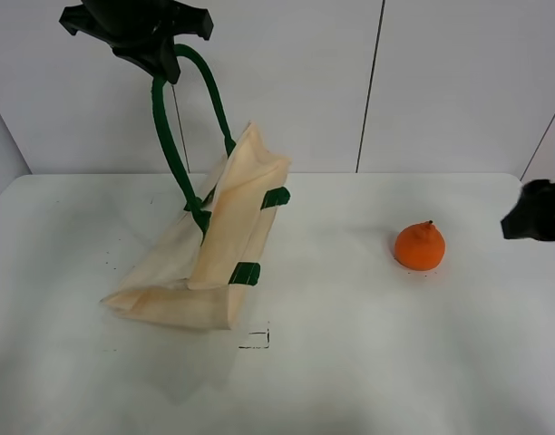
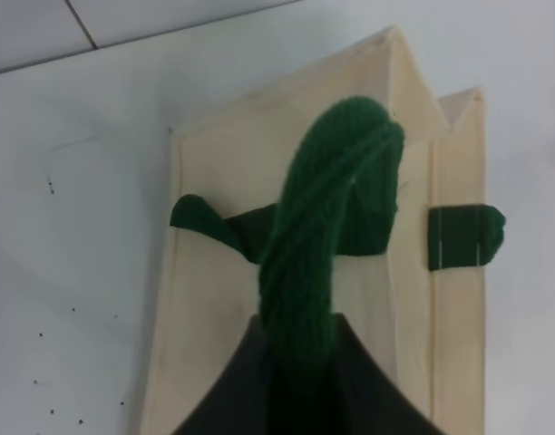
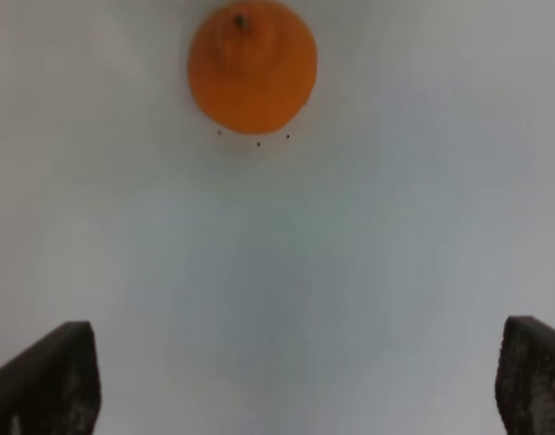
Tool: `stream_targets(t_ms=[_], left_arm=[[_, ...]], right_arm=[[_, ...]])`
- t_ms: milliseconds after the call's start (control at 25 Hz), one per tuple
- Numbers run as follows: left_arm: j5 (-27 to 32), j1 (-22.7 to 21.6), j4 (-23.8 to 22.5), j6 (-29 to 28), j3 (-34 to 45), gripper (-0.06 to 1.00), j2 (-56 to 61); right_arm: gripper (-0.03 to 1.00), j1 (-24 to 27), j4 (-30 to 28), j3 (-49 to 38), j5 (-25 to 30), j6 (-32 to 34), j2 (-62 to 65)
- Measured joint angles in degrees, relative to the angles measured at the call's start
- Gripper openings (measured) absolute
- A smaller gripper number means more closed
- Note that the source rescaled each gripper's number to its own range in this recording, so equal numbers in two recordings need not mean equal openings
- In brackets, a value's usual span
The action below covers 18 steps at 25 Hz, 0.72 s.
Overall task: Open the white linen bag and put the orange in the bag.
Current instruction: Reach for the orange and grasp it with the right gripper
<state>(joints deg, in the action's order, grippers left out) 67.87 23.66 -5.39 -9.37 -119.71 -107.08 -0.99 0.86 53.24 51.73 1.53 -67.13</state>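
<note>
1. The left gripper (image 1: 161, 62) is clenched on one green handle (image 1: 167, 136) and holds it high. So the bag (image 1: 225, 245) hangs tilted, with its bottom edge on the table (image 1: 377, 362). I judge this lift is meant to pull the mouth open.
2. The bag's long axis leans from the bottom at the near left up to the mouth, which points up and to the far right. Whether the mouth is really open, I cannot tell well.
3. The orange (image 1: 419, 246) sits on the table, well apart from the bag to the right, stem up.
4. The right gripper (image 1: 531, 213) has its jaws wide apart and empty. It faces the orange from nearby, probably ready to take it.
</note>
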Motion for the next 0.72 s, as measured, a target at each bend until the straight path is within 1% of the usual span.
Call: stream_targets(t_ms=[120,240,360,480,560,640,720], left_arm=[[0.0,0.0,0.0,0.0,0.0,0.01,0.0],[0.0,0.0,0.0,0.0,0.0,0.01,0.0],[0.0,0.0,0.0,0.0,0.0,0.01,0.0],[0.0,0.0,0.0,0.0,0.0,0.01,0.0],[0.0,0.0,0.0,0.1,0.0,0.01,0.0],[0.0,0.0,0.0,0.1,0.0,0.0,0.0],[0.0,0.0,0.0,0.1,0.0,0.0,0.0]], right_arm=[[1.0,0.0,0.1,8.4,1.0,-0.2,-13.1],[1.0,0.0,0.1,17.2,3.6,-0.4,-24.1],[1.0,0.0,0.3,24.7,6.0,-1.5,-32.5],[1.0,-0.6,0.5,28.9,7.6,-2.8,-37.8],[1.0,-2.1,0.3,29.9,7.9,-3.3,-39.6],[1.0,-4.0,0.4,30.1,7.0,-3.4,-40.5],[1.0,-4.8,0.5,30.1,5.9,-2.9,-41.1]])
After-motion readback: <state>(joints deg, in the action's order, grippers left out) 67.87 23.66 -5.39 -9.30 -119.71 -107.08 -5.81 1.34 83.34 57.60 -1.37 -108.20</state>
